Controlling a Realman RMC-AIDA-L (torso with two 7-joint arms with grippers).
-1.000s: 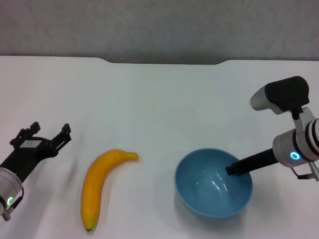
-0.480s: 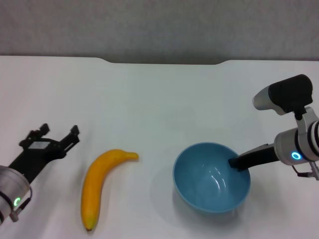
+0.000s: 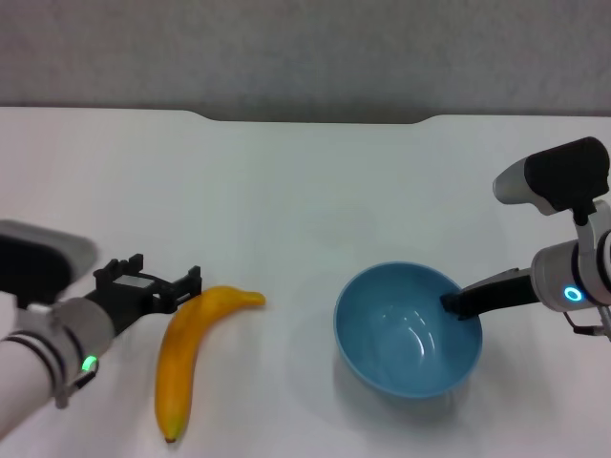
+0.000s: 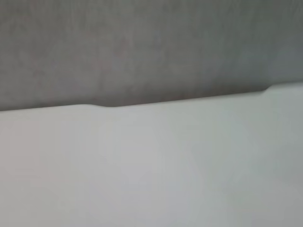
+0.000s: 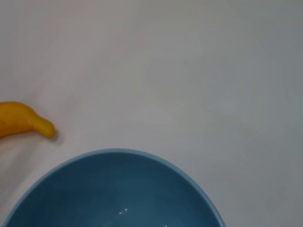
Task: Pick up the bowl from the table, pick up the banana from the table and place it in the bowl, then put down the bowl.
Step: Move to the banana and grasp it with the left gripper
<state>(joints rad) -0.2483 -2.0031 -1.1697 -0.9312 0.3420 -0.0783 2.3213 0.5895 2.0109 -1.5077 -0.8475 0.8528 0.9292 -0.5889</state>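
From the head view, the right gripper [image 3: 460, 305] is clamped on the right rim of the light blue bowl [image 3: 406, 329], which looks raised off the table [image 3: 305, 191]. The left gripper [image 3: 158, 286], jaws spread wide and empty, sits just beside the banana [image 3: 186, 353], which lies on the table left of the bowl. The banana is probably light and smooth; a mid-body grasp seems best.

Left wrist view shows only bare tabletop and the grey wall.

Right wrist view shows the bowl's glossy, likely slippery rim [image 5: 118, 153] and the banana's stem end [image 5: 28, 123].

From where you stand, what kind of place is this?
Probably a robot test bench: a plain white tabletop with a notched far edge, a bare grey wall, and only a yellow banana and light blue plastic bowl.
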